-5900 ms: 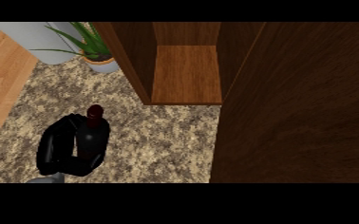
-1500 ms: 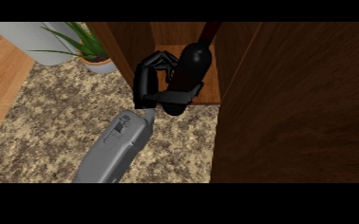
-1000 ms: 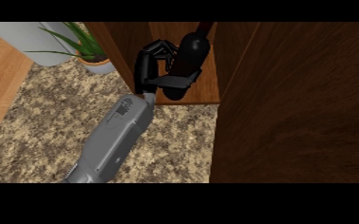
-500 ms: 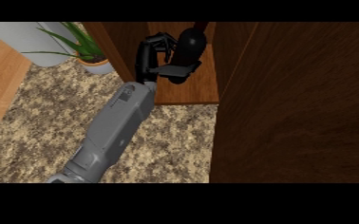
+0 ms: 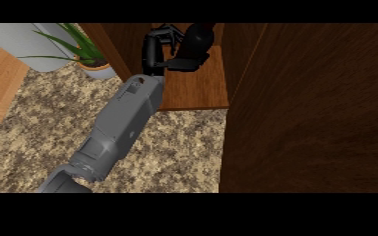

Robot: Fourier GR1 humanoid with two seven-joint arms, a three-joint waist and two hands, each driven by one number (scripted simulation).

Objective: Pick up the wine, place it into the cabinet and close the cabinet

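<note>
The dark wine bottle point(image 5: 200, 36) is inside the open cabinet, upright over the back of its wooden shelf point(image 5: 196, 89), with its top cut off by the view's upper edge. My left hand point(image 5: 155, 52) is shut on the bottle from the left, fingers curled behind it and thumb in front at its base. The grey forearm stretches from the lower left up into the cabinet opening. I cannot tell whether the bottle's base touches the shelf. My right hand does not show.
The cabinet's dark wooden door point(image 5: 303, 110) stands open and fills the right side of the view. A potted green plant point(image 5: 90, 56) stands left of the cabinet by a grey wall. Speckled stone counter point(image 5: 173, 145) lies in front of the shelf.
My left hand has carried the bottle from the counter up into the cabinet, and over the last second further back along the shelf.
</note>
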